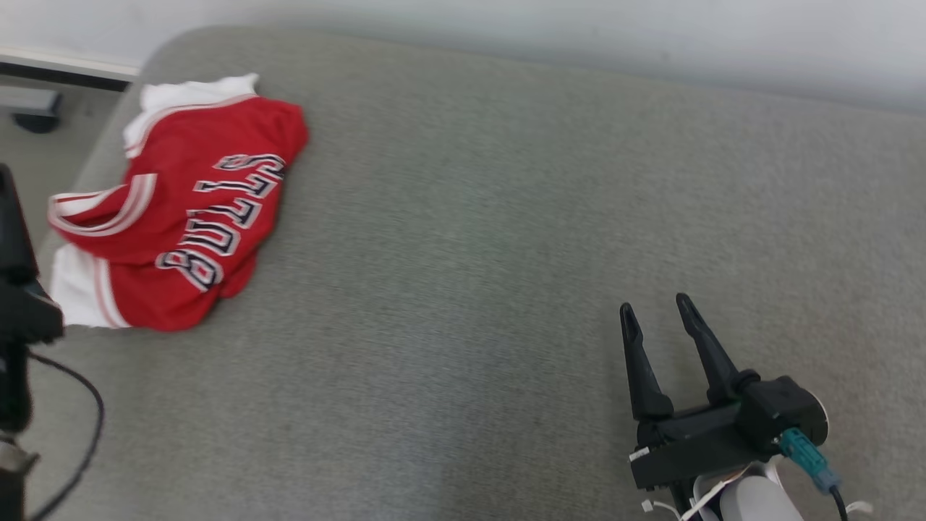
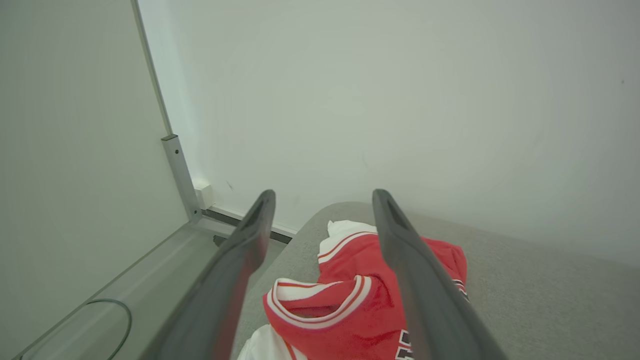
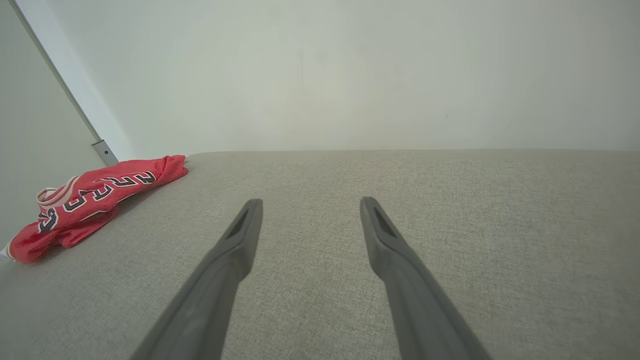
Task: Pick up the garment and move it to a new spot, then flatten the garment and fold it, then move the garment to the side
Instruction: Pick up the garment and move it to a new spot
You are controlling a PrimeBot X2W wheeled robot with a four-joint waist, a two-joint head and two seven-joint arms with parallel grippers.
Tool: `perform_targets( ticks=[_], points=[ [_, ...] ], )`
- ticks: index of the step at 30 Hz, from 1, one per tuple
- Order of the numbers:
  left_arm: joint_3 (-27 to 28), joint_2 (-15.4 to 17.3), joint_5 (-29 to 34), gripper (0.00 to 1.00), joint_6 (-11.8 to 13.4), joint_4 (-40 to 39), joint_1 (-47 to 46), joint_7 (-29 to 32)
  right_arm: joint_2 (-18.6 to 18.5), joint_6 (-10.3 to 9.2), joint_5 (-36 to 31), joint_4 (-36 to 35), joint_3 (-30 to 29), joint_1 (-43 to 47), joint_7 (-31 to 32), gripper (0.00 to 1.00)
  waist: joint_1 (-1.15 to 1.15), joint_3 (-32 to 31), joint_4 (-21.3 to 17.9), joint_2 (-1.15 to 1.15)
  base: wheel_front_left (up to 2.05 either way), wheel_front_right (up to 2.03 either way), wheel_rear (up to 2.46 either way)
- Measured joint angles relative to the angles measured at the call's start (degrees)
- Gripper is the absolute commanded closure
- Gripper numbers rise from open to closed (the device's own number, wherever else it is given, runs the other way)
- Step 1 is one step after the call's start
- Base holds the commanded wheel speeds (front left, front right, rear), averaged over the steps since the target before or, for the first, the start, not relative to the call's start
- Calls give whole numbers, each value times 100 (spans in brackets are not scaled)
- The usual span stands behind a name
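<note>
The right gripper (image 1: 655, 304) is hovering over the grey upholstered surface (image 1: 470, 217) with its two dark fingers spread wide and nothing between them. The garment (image 1: 181, 210), a red jersey with white trim and dark lettering, is lying crumpled well away to this gripper's left and somewhat ahead of it, near the surface's far left corner. In the right wrist view the jersey is showing far off to the left of the fingertips, while bare grey fabric is stretching ahead of them towards the pale wall (image 3: 325, 75).

The left gripper (image 2: 324, 194) is also standing open, its fingers parted and gripping nothing. In its wrist view the jersey is lying just ahead of and below the fingers, its striped collar opening showing in the gap between them and its red body running on behind the right-hand finger. Neither finger is touching the cloth. In the head view the left arm's dark housing (image 1: 18, 289) is sitting just beside the jersey's near white edge, with a black cable (image 1: 87, 420) looping below it
</note>
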Motion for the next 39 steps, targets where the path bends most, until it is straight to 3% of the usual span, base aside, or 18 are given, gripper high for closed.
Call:
perform_targets(
  ticks=[7, 18, 24, 31, 32, 33, 34, 39],
  points=[
    [-527, 710, -880, 0, 0, 580, -632, 699, 1, 0, 47, -22, 24, -259, 0, 0, 0, 425, -539, 0, 0, 0, 0],
    [-1180, 1373, -1845, 0, 0, 1430, -873, 1887, -1, 0, 47, -170, 64, -307, 0, 0, -1, 773, -1228, 0, 0, 0, 0],
    [-1346, 1490, -2254, 0, 0, 2046, -1008, 2638, -2, 0, -3, -231, 51, -315, 0, 0, -1, 890, -1458, 0, 0, 0, 0],
    [-1597, 1513, -2399, 0, 0, 2416, -1068, 3109, -2, 0, -20, -250, 49, -279, 0, 0, -1, 900, -1552, 0, 0, 0, 0],
    [-1639, 1517, -2404, 6, 0, 2443, -1089, 3111, -2, 0, -22, -252, 51, -278, 0, 0, -2, 890, -1551, 0, 0, 0, 0],
    [-1715, 1528, -2403, 63, 0, 2428, -1092, 3112, -2, 0, -35, -249, 52, -273, 0, 0, -2, 880, -1548, 0, 0, 0, 0],
    [-1734, 1534, -2404, 100, 0, 2428, -1096, 3022, -2, 0, -46, -247, 59, -268, 0, 0, -2, 871, -1544, 0, 0, 0, 0],
    [-1830, 1451, -2614, 100, 0, 2457, -1157, 2737, -2, 0, -60, -210, 70, -266, 0, 0, -2, 809, -1499, 0, 0, 0, 0]
  ],
)
